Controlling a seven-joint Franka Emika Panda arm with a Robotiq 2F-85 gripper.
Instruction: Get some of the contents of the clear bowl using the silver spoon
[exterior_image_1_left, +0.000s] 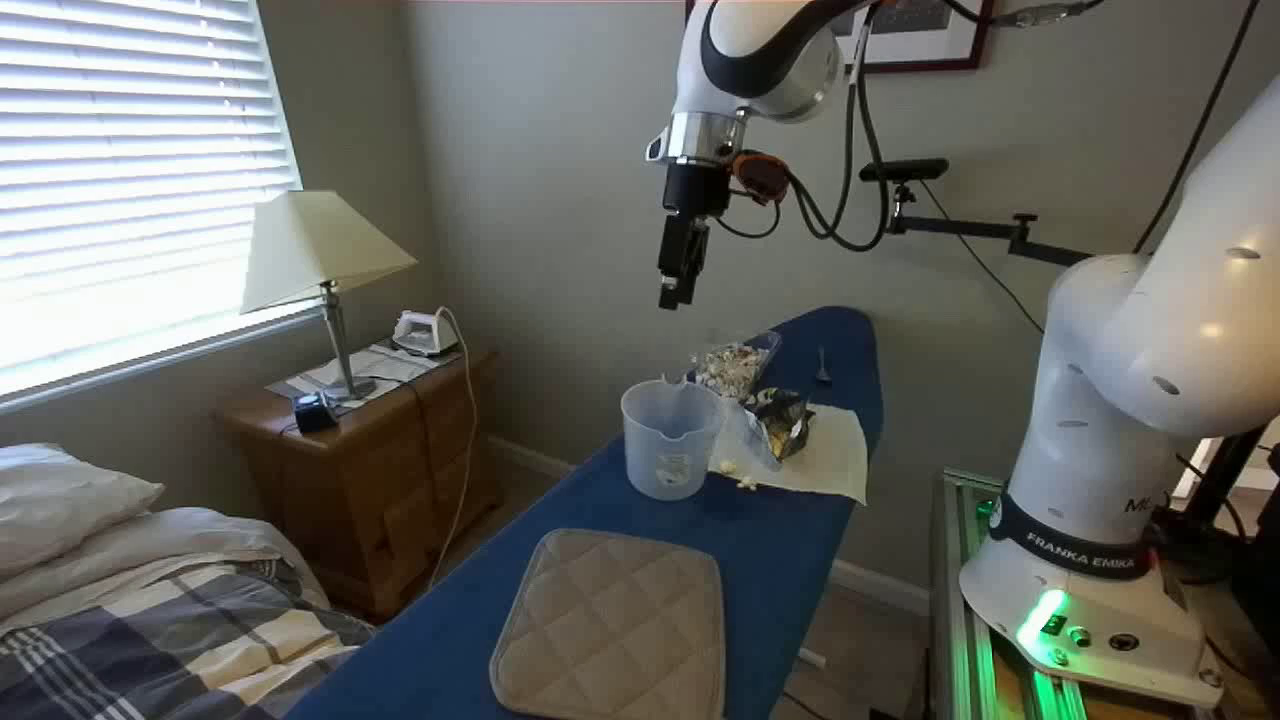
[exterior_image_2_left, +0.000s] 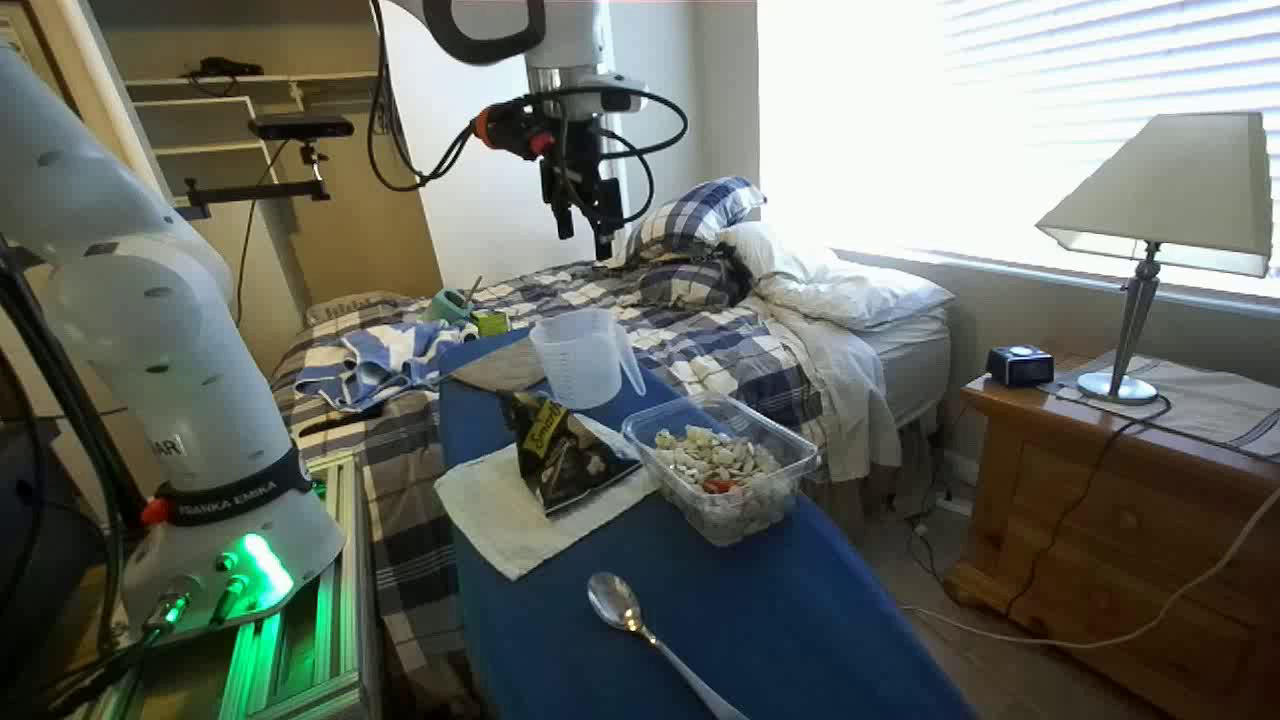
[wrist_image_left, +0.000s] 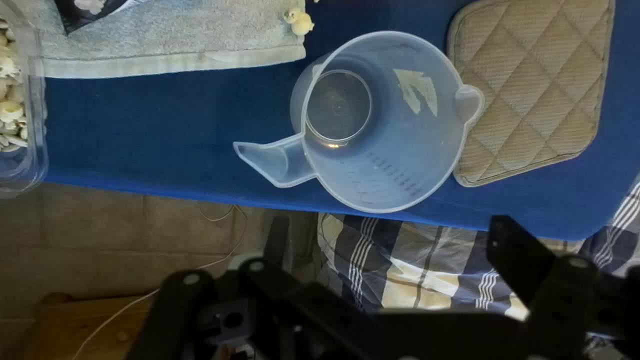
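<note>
The clear bowl is a transparent plastic container (exterior_image_2_left: 782, 432) on the blue ironing board, with pale popcorn-like contents (exterior_image_2_left: 712, 462) inside. The bowl (exterior_image_1_left: 768, 346) and contents (exterior_image_1_left: 730, 370) show in both exterior views; part of the bowl's rim (wrist_image_left: 38, 120) and contents (wrist_image_left: 10, 107) shows at the wrist view's left edge. The silver spoon (exterior_image_2_left: 615, 600) lies flat on the board beside the bowl, also in an exterior view (exterior_image_1_left: 822, 372); it is out of the wrist view. My gripper (exterior_image_1_left: 677, 292) hangs high above the board (exterior_image_2_left: 586, 236). Its fingers are apart and empty in the wrist view (wrist_image_left: 389, 240).
A tall translucent measuring cup (wrist_image_left: 385, 125) stands beside the bowl. A dark snack bag (exterior_image_2_left: 560, 450) lies on a pale cloth (exterior_image_2_left: 500, 530). A quilted pad (exterior_image_1_left: 615, 620) lies on the ironing board (exterior_image_1_left: 790, 580). A lamp (exterior_image_1_left: 325, 250) stands on a nightstand (exterior_image_1_left: 350, 490).
</note>
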